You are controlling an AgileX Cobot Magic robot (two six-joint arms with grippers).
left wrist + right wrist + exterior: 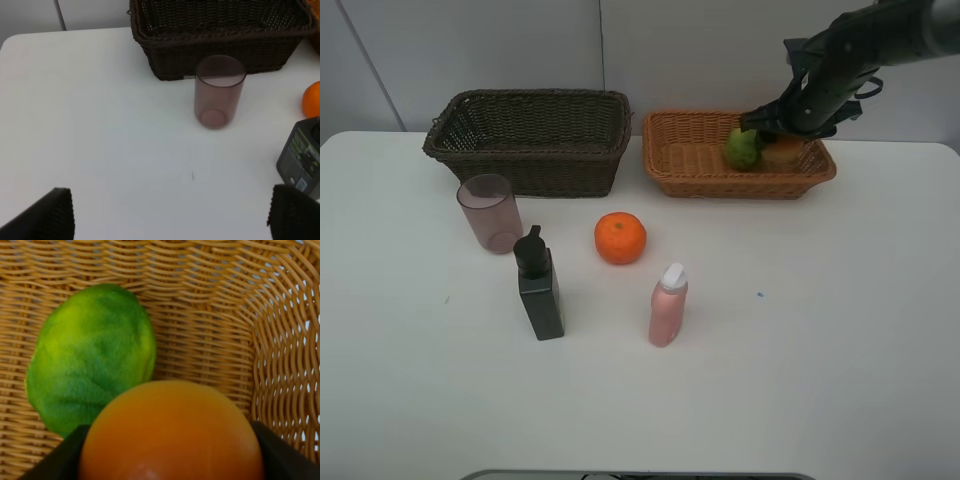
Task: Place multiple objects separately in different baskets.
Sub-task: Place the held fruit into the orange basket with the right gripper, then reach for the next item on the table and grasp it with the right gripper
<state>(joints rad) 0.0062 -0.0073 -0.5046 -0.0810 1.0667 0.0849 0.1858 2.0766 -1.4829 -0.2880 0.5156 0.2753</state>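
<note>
A smooth, round, orange-yellow peach is clamped in the right end effector inside the light basket, just beside a green fruit. The left end effector is held wide apart.

tan basket: green fruit, peach inside | dark basket just left | tangerine, cup, pump bottle, pink bottle upright in front

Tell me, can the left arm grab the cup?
Probably yes. The left gripper is open, the cup stands upright ahead of it, and only bare table lies between them. The dark bottle stands off to one side, clear of that path.
</note>
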